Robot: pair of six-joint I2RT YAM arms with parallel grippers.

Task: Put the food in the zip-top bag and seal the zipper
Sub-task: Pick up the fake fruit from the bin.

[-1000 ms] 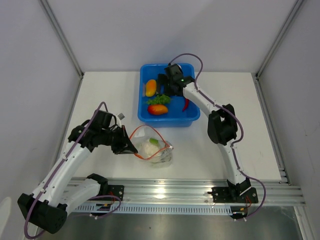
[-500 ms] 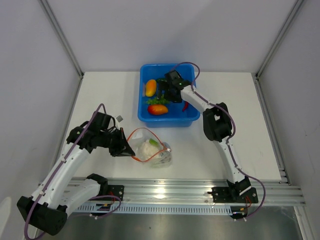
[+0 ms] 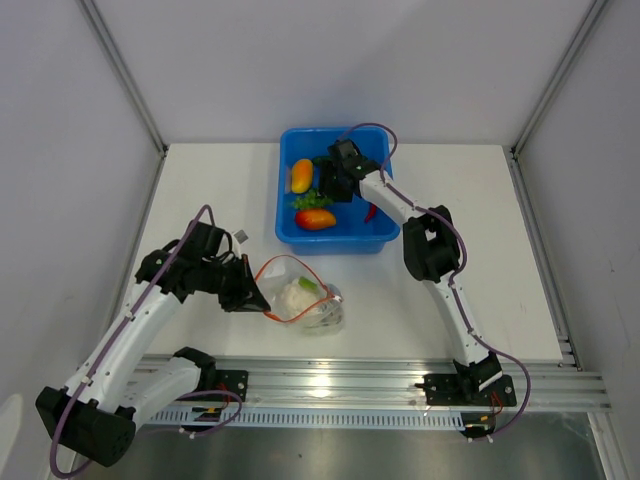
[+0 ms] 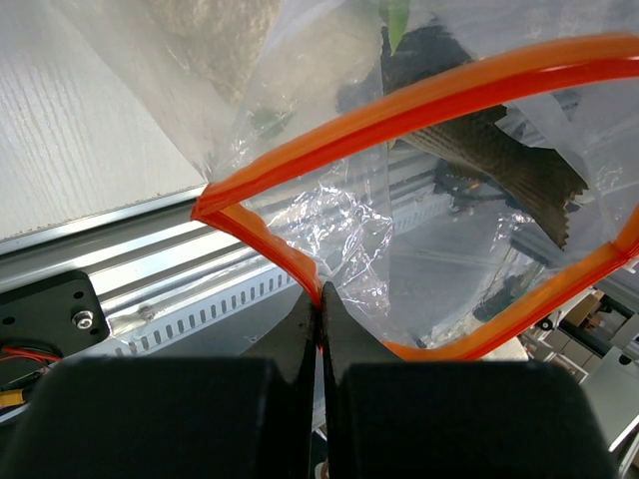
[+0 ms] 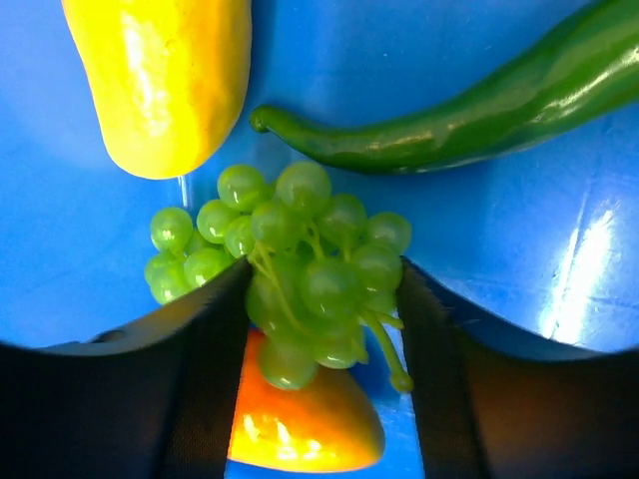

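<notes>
While the left gripper (image 4: pixel 319 294) pinches the orange zipper (image 4: pixel 439 95) with its jaws fully closed, the zip-top bag (image 3: pixel 318 310) sits on the table (image 3: pixel 480 220), holding the grey fish (image 4: pixel 489 150). The right gripper (image 5: pixel 324 299), jaws partly closed, squeezes the green grapes (image 5: pixel 300 239) inside the blue tub (image 3: pixel 335 243), beside a green chili (image 5: pixel 449 120).

I have swung the right arm left and lower into the tub (image 3: pixel 335 242). The right gripper (image 5: pixel 321 299), wide a second ago, now has both fingers against the grapes (image 5: pixel 300 239). The left gripper (image 4: pixel 319 299) has barely moved. The bag (image 3: pixel 325 312) has stayed in place, its mouth still an open loop.
</notes>
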